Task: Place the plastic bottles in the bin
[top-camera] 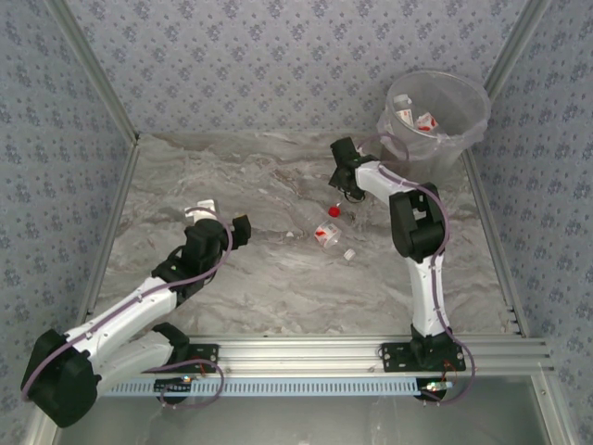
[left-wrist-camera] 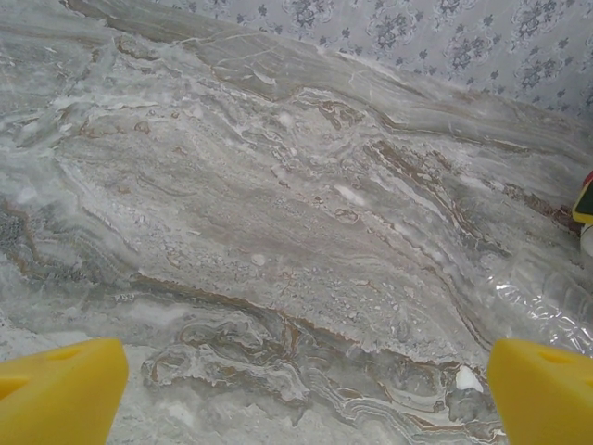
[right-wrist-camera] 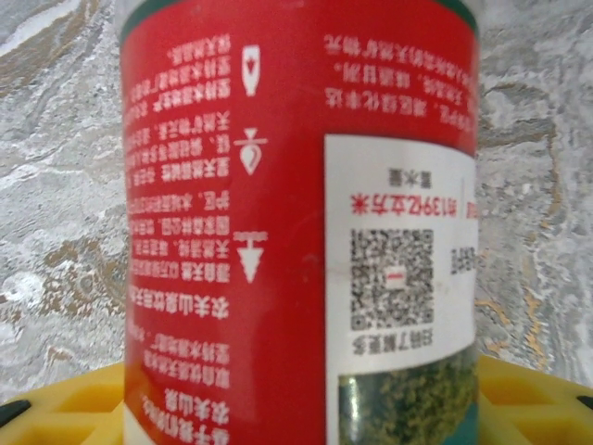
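- The bin (top-camera: 451, 148) is seen at one o'clock on the table (top-camera: 241, 176) in the top view, with a few bottles (top-camera: 415, 116) already inside. Its rim stands high, so a bottle carried low could be knocked against it.
- The left gripper (left-wrist-camera: 306, 394) is held at nine o'clock. Its fingers are spread wide over bare marble, with nothing between them.
- The right gripper (top-camera: 345, 178) is placed near twelve o'clock, with the bin at two o'clock from it.
- A red-labelled bottle (right-wrist-camera: 296, 232) is framed between its yellow fingers (right-wrist-camera: 56, 403) (the label is printed in red and white). Whether it is pinched yet cannot be told.
- If a lift is begun before a firm pinch, the smooth round bottle could be tipped or dropped.
- A second bottle (top-camera: 326, 235) is seen lying at six o'clock of that gripper, with the first bottle's small red cap (top-camera: 334, 211) just beside it. The lying bottle could be swept aside by a low pass.
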Controlling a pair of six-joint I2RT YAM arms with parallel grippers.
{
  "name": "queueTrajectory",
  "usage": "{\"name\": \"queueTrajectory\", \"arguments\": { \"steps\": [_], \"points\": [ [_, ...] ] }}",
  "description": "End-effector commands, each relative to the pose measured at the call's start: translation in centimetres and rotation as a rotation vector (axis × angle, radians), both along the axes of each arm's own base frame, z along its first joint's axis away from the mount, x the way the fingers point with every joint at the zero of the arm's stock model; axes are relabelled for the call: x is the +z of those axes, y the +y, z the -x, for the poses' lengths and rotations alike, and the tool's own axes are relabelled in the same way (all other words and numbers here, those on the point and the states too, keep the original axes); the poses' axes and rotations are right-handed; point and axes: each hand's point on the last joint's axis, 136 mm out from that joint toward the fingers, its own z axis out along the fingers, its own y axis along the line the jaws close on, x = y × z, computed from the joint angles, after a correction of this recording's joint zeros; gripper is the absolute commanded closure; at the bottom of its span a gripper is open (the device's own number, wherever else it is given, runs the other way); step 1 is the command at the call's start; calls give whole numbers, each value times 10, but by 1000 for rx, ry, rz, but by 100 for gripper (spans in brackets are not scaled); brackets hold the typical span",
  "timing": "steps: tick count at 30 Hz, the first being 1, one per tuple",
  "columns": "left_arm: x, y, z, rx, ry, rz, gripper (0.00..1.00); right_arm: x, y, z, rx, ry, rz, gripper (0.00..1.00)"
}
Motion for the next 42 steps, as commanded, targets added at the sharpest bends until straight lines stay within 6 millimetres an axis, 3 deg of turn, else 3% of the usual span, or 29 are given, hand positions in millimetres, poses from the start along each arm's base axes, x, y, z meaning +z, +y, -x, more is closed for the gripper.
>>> {"name": "queueTrajectory", "arguments": {
  "steps": [1, 10, 31, 37, 42],
  "points": [
    [18, -1, -6, 15, -31, 21, 1, 29, -1, -1, 18, -68, 12, 40],
    [20, -10, -9, -26, -29, 29, 1, 57, 6, 9, 97, -145, 3, 43],
    [11, -28, -17, -51, 35, 87, 1, 184, 34, 37, 331, -499, -109, 46],
    [11, -32, -16, -77, 40, 91, 0, 222, 32, 50, 365, -595, -109, 48],
    [11, -34, -17, -82, 41, 89, 1, 241, 27, 59, 382, -644, -90, 49]
  ]
}}
